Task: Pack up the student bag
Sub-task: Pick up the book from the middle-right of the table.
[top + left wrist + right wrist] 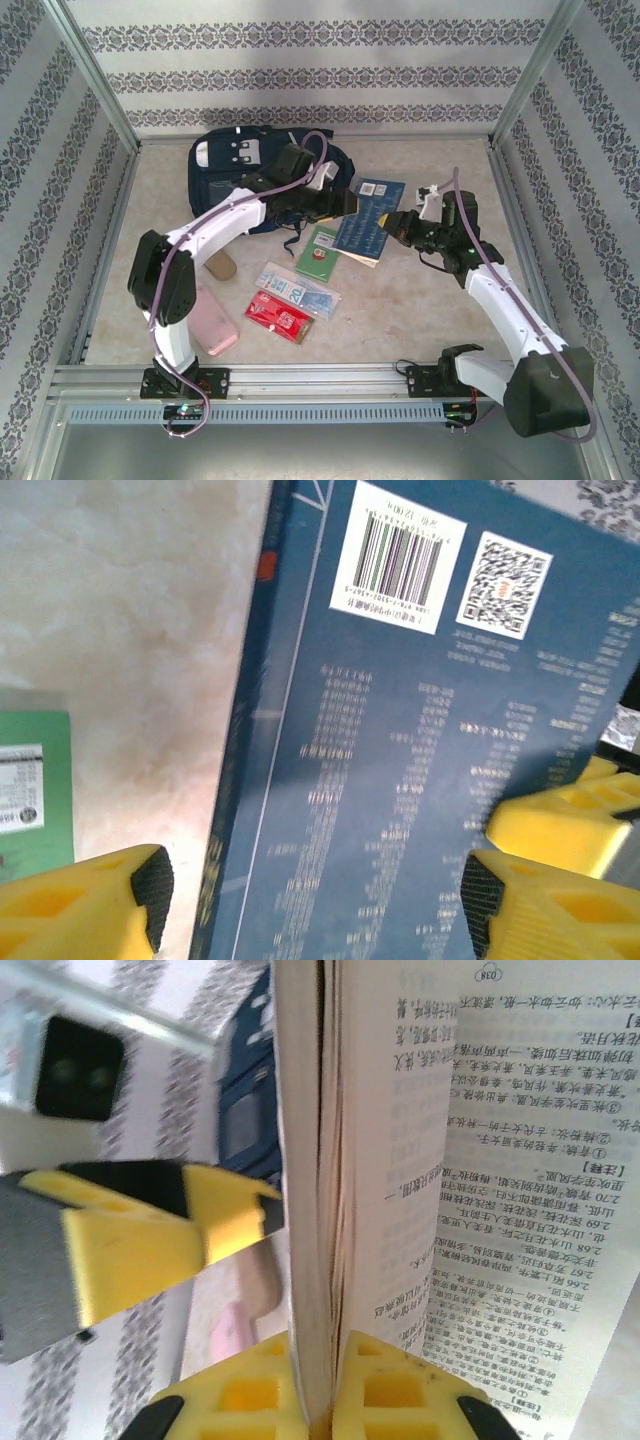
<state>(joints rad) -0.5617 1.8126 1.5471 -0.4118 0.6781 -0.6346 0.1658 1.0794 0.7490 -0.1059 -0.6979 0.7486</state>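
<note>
Right claw [320, 1410] clamped on the page edge of the blue book [420, 780]; left claw [315, 905] spread wide over its cover. The student bag [222, 165] lies left of centre at the back of the worktop [400, 300].

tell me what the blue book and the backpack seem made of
The blue book: paper, with a smooth printed card cover showing a faint sheen; printed pages fan open at its edge. The student bag: soft matte navy fabric, possibly synthetic; its outline lies slack.
</note>
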